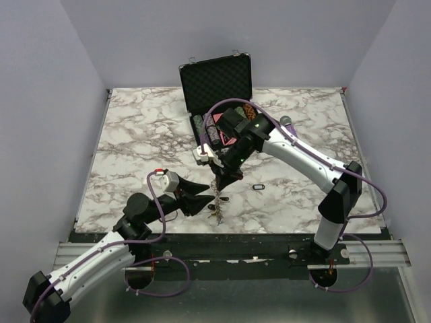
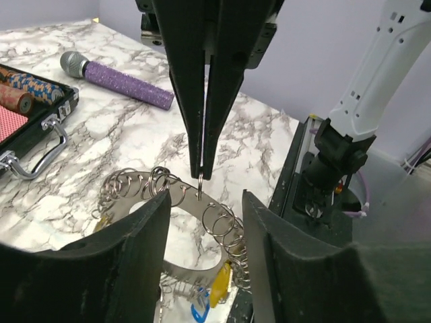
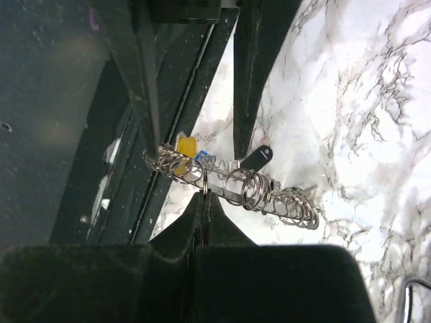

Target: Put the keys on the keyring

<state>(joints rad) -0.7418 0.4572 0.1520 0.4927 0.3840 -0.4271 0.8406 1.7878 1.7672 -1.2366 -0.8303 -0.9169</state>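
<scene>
Hanging from the right jaws, the keyring [image 1: 217,196] sits over the middle of the counter [image 1: 135,134], close to its near edge. The right jaws are pinched tight on one of the small silver loops that fringe the ring, and their fingertips [image 2: 190,121] meet just above the band. The left jaws stand wide, one finger [image 2: 135,256] on each side of the ring's upper part, and they look clear of it in the left wrist view. A yellow key [image 2: 219,285] and a blue key [image 2: 196,312] hang side by side at the ring's lowest stretch; the right wrist view shows the same pair among the loops. A black key [image 1: 258,186] lies flat on the counter just right of the ring, apart from it and from both sets of jaws. Whether the ring's bottom touches the counter cannot be told. Toward the far edge an open black chip case [image 1: 215,81] stands with its lid up and rows of chips inside. A purple microphone [image 2: 121,81] lies on the marble to its right.
</scene>
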